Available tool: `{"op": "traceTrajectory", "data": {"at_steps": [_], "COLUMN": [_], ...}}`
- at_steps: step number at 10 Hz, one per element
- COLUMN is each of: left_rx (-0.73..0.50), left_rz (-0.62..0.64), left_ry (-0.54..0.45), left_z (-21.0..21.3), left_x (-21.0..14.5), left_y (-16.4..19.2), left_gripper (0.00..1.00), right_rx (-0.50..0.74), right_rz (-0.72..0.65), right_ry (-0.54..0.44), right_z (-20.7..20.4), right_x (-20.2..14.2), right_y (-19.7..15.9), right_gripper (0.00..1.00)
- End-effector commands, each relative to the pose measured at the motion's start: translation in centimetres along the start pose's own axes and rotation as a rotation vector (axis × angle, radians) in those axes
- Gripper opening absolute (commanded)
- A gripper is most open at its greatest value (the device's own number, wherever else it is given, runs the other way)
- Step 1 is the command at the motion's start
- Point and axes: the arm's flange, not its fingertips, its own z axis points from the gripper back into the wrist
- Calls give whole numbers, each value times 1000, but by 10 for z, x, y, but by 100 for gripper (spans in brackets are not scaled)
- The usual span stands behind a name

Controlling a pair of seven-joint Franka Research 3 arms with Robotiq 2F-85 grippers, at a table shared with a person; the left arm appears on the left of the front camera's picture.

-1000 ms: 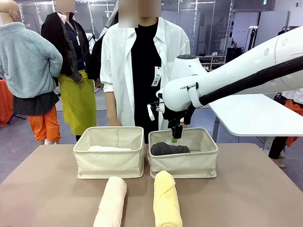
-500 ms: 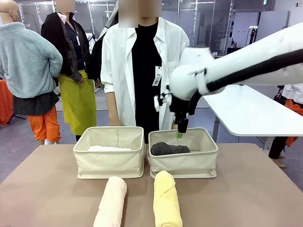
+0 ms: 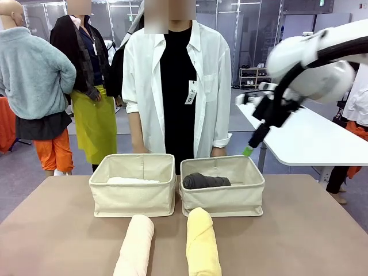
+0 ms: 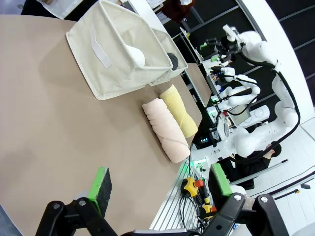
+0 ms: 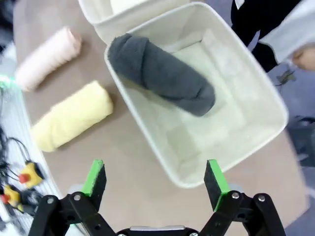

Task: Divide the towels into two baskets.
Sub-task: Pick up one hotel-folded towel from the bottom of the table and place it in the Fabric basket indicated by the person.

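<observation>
Brownish tabletop up front, big open room behind it with glass partitions, grey floor and a white table off to the right. A person in a white shirt stands at the far edge, right behind the baskets, with a couple of dressed mannequins farther back on the left.

Right pincer hangs up in the air, above and to the right of the right basket. Its green pads are spread wide with nothing between them, touching nothing. Its wrist cam looks down at the dark grey towel lying in that basket.

Left pincer is wide open too, empty, hovering over a bare bit of tabletop well away from the baskets.

Towels: the white towel sits low in the left basket. The cream towel and pale yellow towel lie side by side on the tabletop, just in front of the baskets, not touching each other.
</observation>
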Motion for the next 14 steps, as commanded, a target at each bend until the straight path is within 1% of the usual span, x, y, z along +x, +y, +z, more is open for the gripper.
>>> {"op": "traceTrajectory", "data": {"at_steps": [1,2,3,4,6,7,8,9,10,11,12,14], "left_rx": [4,4,4,4,4,4,4,4,4,4,4,4], "left_rz": [-8,-8,-8,-8,-8,-8,-8,-8,-8,-8,-8,-8], "left_ry": [3,3,3,3,3,3,3,3,3,3,3,3], "left_z": [1,1,1,1,1,1,1,1,1,1,1,1], "left_x": [-4,-4,-4,-4,-4,-4,-4,-4,-4,-4,-4,-4], "left_y": [-5,-5,-5,-5,-5,-5,-5,-5,-5,-5,-5,-5], "left_gripper": [100,100,100,100,100,100,100,100,100,100,100,100], "right_rx": [99,166,215,313,418,453,488,525,517,496,500,500], "right_rz": [-198,-278,-371,-403,-570,-657,-773,-852,-925,-984,-850,-850], "right_ry": [-143,-222,-286,-396,-448,-505,-524,-550,-551,-496,-523,-523], "right_z": [8,19,31,43,62,67,61,49,35,11,45,45], "right_x": [-67,-103,-147,-189,-272,-312,-347,-372,-384,-375,-397,-397], "right_y": [1,-4,-13,-23,-44,-53,-58,-62,-71,-88,-59,-59], "right_gripper": [100,100,100,100,100,100,100,100,100,100,100,100]}}
